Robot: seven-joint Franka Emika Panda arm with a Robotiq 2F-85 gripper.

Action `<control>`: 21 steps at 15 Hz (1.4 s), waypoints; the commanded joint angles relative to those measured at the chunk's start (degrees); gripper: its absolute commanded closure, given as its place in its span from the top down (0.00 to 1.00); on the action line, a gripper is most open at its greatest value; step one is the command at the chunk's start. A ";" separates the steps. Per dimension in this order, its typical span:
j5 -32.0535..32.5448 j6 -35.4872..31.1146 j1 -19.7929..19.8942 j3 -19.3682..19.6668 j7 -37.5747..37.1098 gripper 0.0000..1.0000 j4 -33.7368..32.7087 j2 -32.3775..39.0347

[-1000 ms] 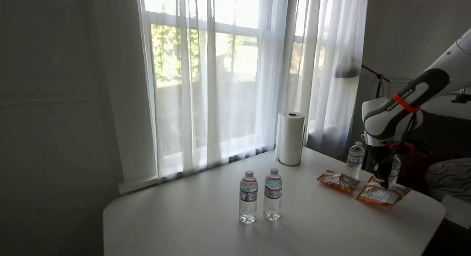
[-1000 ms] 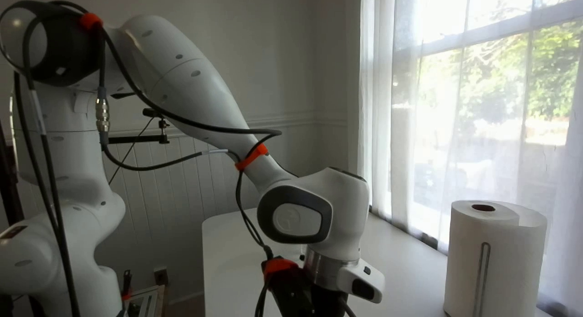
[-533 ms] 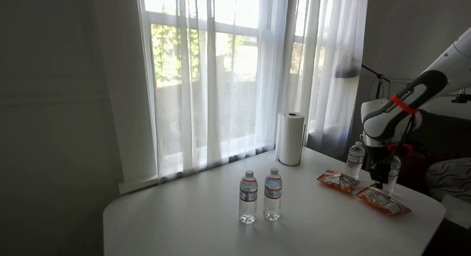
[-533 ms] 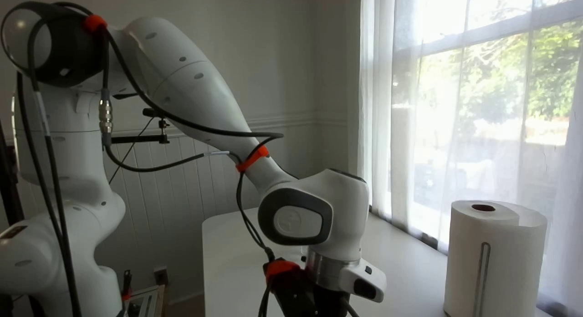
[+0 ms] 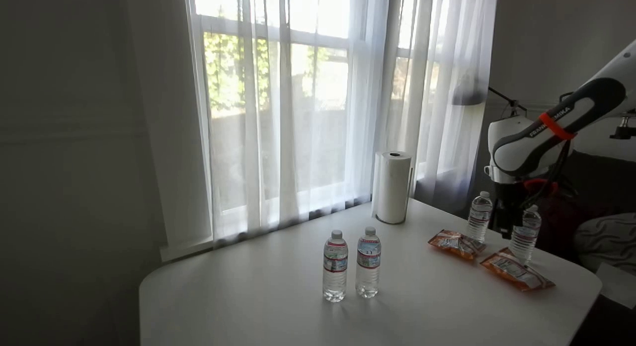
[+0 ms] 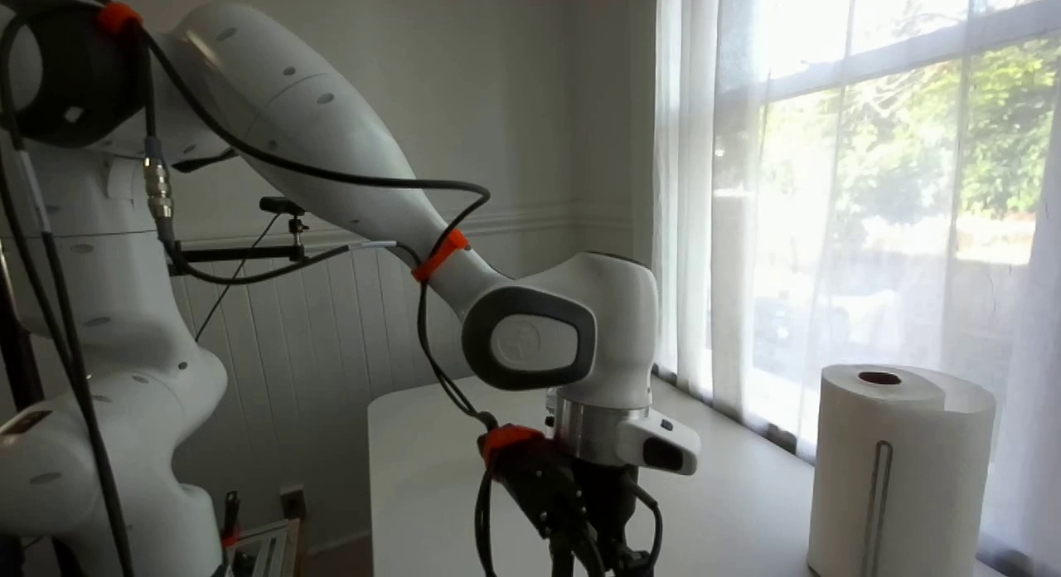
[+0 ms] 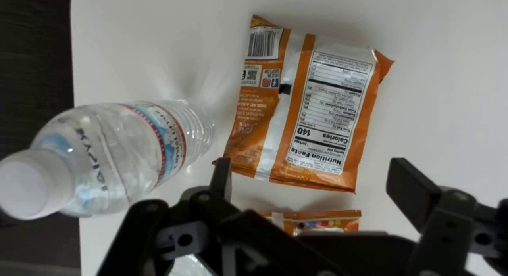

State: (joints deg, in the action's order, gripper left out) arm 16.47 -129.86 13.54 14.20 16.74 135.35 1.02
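My gripper is open, with its black fingers spread wide and nothing held between them. Below it on the white table lies an orange snack bag, its nutrition panel facing up; an exterior view also shows this bag. Another orange bag is partly hidden by the gripper body. To the left in the wrist view stands a clear water bottle, close beside the bag. In an exterior view the gripper hangs above the table and overlaps the edge of that bottle.
Behind the bags stands another bottle. Two more bottles are upright near the table's middle. A paper towel roll stands by the curtained window. The table edge runs past the bottle in the wrist view.
A second ago the bag was tilted up at the gripper; half a second ago it lay flat on the table. The gripper has since risen away from it.
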 commanded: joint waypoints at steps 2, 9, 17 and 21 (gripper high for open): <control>1.47 2.21 0.17 -0.16 -2.57 1.00 1.17 -9.50; 0.35 8.52 0.85 0.01 -3.83 1.00 -4.69 -17.38; -8.33 14.67 1.19 1.40 -13.49 1.00 -12.93 -18.42; -7.05 13.38 0.99 1.30 -12.57 1.00 -12.34 -18.31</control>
State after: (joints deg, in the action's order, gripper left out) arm 9.53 -116.57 14.28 15.71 4.06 123.14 -17.36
